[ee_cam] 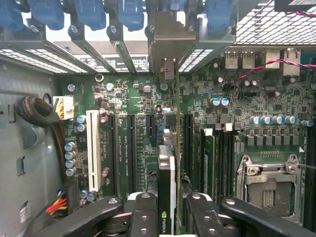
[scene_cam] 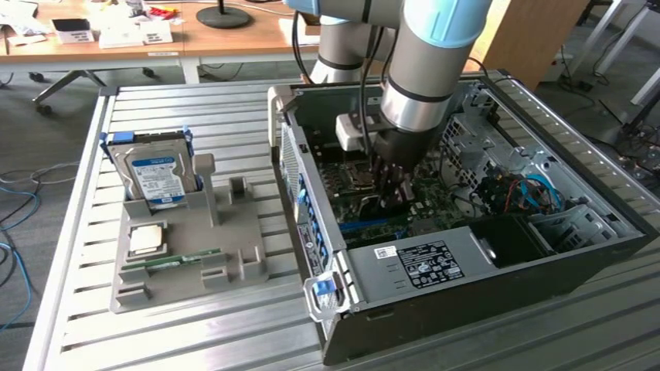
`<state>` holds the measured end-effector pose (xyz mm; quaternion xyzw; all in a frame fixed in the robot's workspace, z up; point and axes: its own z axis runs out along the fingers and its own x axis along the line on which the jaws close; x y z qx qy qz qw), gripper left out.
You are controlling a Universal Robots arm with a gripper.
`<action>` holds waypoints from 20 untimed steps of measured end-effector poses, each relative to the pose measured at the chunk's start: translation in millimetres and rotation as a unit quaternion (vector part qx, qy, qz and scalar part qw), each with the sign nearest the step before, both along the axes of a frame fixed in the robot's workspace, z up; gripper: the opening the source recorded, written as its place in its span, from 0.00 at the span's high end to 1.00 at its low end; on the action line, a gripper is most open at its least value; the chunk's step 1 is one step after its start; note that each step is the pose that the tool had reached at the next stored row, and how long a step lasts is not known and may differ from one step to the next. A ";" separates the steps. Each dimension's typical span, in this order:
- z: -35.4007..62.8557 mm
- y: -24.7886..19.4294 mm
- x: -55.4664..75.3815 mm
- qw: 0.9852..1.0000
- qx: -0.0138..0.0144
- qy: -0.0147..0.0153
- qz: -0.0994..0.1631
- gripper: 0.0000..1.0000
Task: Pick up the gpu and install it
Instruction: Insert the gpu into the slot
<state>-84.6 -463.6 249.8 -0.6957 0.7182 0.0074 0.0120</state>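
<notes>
Where the arm [scene_cam: 428, 54] reaches down into the open case [scene_cam: 577, 255], the end effector [scene_cam: 392, 202] sits low over the motherboard [scene_cam: 438, 202], partly closed on the gpu [ee_cam: 170, 173]. In the wrist view the card stands on edge between the black fingers [ee_cam: 145, 217], seen edge-on, its cooler side bearing a small logo near the fingers and its silver bracket [ee_cam: 170, 42] lying at the rear slot openings of the case. The card runs in line with the long expansion slots [ee_cam: 131, 148], between them and the memory slots [ee_cam: 217, 158]; whether its edge is already seated in a slot is hard to tell from this angle. Blue slot latches [ee_cam: 89, 12] line the case rear above the bracket. To one side of the card sits the empty CPU socket [ee_cam: 266, 185] with its metal frame, and on the other a white slot [ee_cam: 93, 148] and a bundle of power cables [ee_cam: 37, 113].

In the exterior view the case lies on its side on the slatted metal desk [scene_cam: 154, 340], with the power supply [scene_cam: 428, 263] at its near end. Well apart, toward the exterior view's left, a grey holder [scene_cam: 232, 270] stands on the desk and carries a hard drive [scene_cam: 157, 174] upright, a CPU [scene_cam: 144, 238] lying flat, and a green memory stick [scene_cam: 175, 259].
</notes>
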 end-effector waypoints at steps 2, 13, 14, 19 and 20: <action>-0.5 -0.1 -0.2 1.000 0.000 0.000 0.000 0.73; -3.3 0.6 -0.4 1.000 0.000 0.000 0.000 0.73; -3.8 0.6 -0.5 1.000 0.000 0.000 0.000 0.73; -4.7 0.7 -0.5 1.000 0.000 0.000 0.000 0.73; -4.9 0.6 -0.5 1.000 0.000 0.000 0.000 0.73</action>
